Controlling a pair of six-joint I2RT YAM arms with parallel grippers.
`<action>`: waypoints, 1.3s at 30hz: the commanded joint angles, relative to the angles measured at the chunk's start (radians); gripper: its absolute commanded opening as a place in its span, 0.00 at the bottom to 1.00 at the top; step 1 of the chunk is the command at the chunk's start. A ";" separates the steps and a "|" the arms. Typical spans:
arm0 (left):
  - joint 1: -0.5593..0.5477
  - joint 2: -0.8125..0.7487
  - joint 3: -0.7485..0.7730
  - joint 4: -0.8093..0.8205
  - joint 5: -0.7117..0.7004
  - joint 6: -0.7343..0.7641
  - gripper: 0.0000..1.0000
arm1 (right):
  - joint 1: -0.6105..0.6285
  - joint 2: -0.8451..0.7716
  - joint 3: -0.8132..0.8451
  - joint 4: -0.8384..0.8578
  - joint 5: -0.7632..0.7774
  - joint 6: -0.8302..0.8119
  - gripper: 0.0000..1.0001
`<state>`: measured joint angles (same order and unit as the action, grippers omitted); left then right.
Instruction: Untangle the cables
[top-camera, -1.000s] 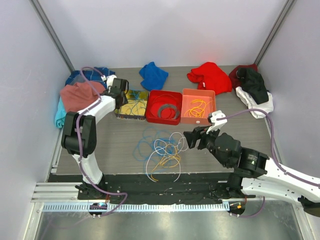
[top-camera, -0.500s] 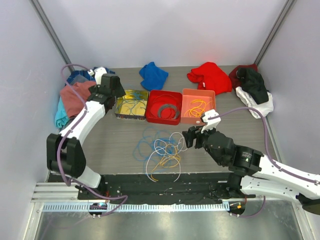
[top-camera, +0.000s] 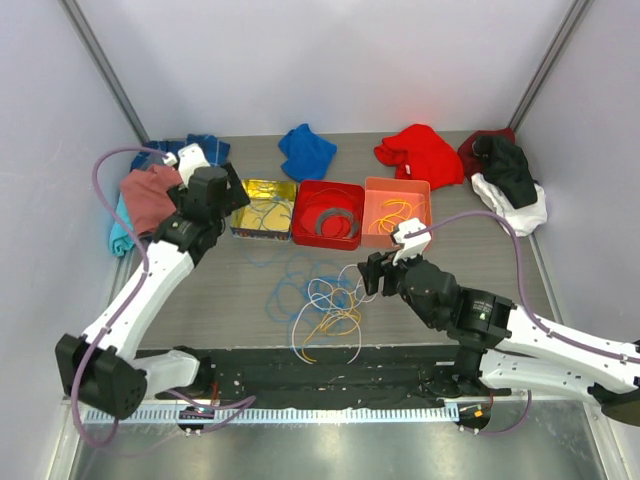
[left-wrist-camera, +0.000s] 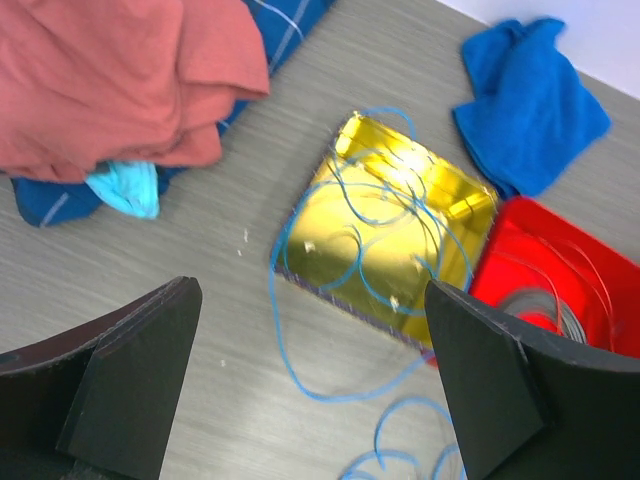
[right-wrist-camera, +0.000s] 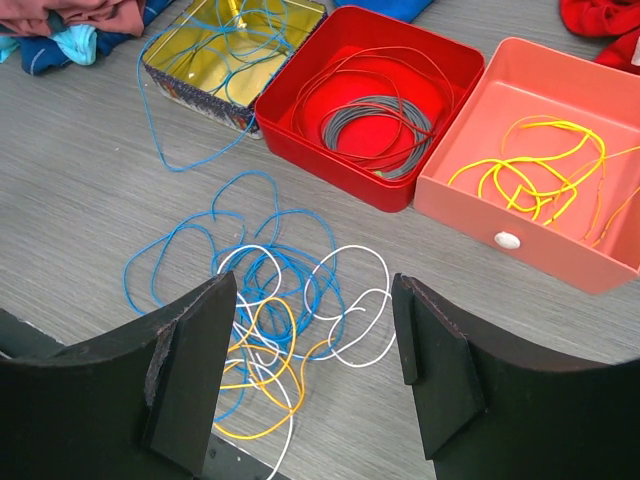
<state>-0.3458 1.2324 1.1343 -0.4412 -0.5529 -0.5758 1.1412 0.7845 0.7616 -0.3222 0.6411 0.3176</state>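
A tangle of blue, white and orange cables (top-camera: 325, 305) lies on the table near the front; it also shows in the right wrist view (right-wrist-camera: 270, 300). A blue cable (left-wrist-camera: 300, 370) trails from the yellow tin (left-wrist-camera: 455, 215) down onto the table. My left gripper (left-wrist-camera: 310, 290) is open and empty, above the table beside the tin's left edge (top-camera: 232, 192). My right gripper (right-wrist-camera: 312, 285) is open and empty, hovering over the tangle's right side (top-camera: 372, 275). A yellow cable (right-wrist-camera: 540, 170) lies in the salmon box, and a thin red wire (right-wrist-camera: 395, 65) lies in the red box.
The yellow tin (top-camera: 262, 190), red box (top-camera: 305, 232) with a grey ring (right-wrist-camera: 378, 122), and salmon box (top-camera: 425, 190) stand in a row behind the tangle. Cloths lie around: pink and blue at left (top-camera: 150, 195), blue (top-camera: 305, 150), red (top-camera: 420, 152), black and white at right (top-camera: 510, 175).
My left arm has swung out to the left and its gripper has risen beside the yellow tin. My right gripper has moved left, closer over the tangle.
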 joint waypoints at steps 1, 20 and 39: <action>-0.079 -0.099 -0.073 -0.014 0.001 -0.018 1.00 | -0.003 0.007 0.027 0.060 -0.006 0.009 0.72; -0.220 0.130 -0.262 0.081 0.142 -0.180 0.98 | -0.003 0.033 -0.028 0.103 -0.046 0.058 0.71; -0.033 0.048 -0.579 0.375 0.192 -0.554 0.81 | -0.003 -0.042 -0.084 0.100 -0.040 0.060 0.71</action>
<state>-0.4026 1.2911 0.6136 -0.2371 -0.3958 -1.0042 1.1412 0.7738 0.6842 -0.2584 0.5884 0.3725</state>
